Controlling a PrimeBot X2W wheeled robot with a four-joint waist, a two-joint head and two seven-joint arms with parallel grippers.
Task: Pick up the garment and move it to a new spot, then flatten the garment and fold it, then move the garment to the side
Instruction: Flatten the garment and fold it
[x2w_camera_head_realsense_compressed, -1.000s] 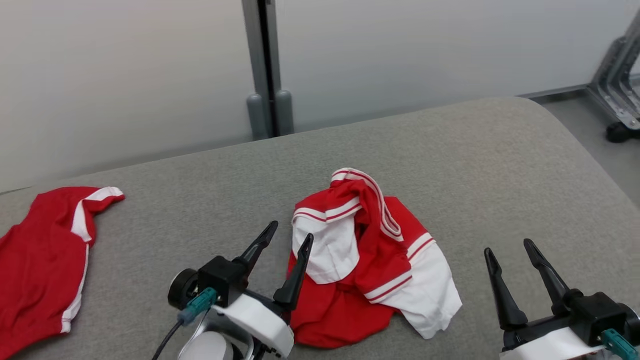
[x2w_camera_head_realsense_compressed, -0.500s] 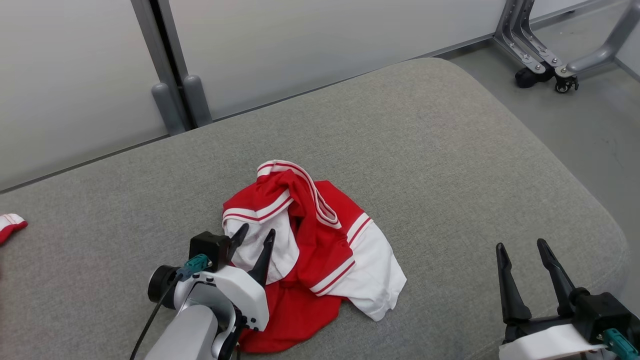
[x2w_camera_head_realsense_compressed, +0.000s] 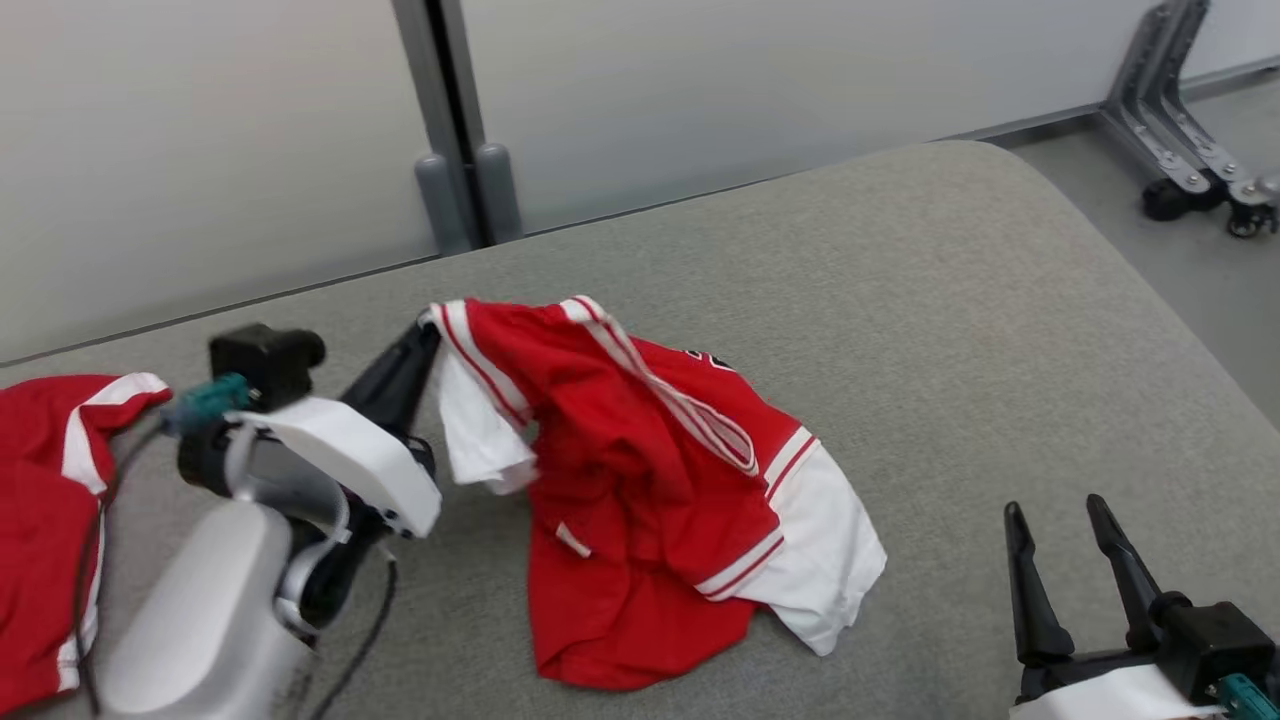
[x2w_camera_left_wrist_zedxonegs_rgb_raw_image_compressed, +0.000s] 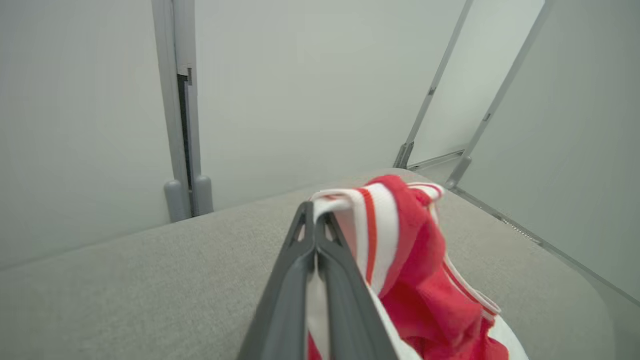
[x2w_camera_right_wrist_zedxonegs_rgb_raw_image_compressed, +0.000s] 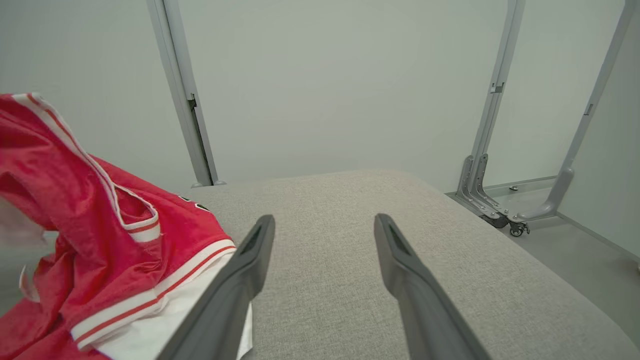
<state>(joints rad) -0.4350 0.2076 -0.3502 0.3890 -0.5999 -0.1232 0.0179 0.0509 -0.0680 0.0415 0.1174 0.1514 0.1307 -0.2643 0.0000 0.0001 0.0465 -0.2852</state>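
1. While the left gripper (x2w_camera_head_realsense_compressed: 428, 332) is pinching a white, red-striped hem of the garment (x2w_camera_head_realsense_compressed: 640, 450), its two dark fingers are pressing tightly together on the cloth, as the left wrist view is showing.
2. The pinched hem is hanging raised above the grey cushion (x2w_camera_head_realsense_compressed: 950, 300). The rest of the red-and-white garment is draping down and to the right from that point, and its lower part is lying crumpled on the cushion near the middle.
3. A white sleeve panel is dangling just below the left gripper's tips. Another white panel with red stripes is resting on the cushion at the garment's right edge.
4. The right gripper (x2w_camera_head_realsense_compressed: 1055, 508) is hovering at the lower right of the head view. Its fingers are standing spread wide and holding nothing, apart from the garment's right edge.
5. A second red garment (x2w_camera_head_realsense_compressed: 40, 480) with white trim is lying on the cushion at the far left, beside the left arm's pale forearm.
6. Behind the cushion, a grey post (x2w_camera_head_realsense_compressed: 450, 120) is standing between pale wall panels, and a wheeled metal frame (x2w_camera_head_realsense_compressed: 1190, 170) is standing on the floor at the upper right.
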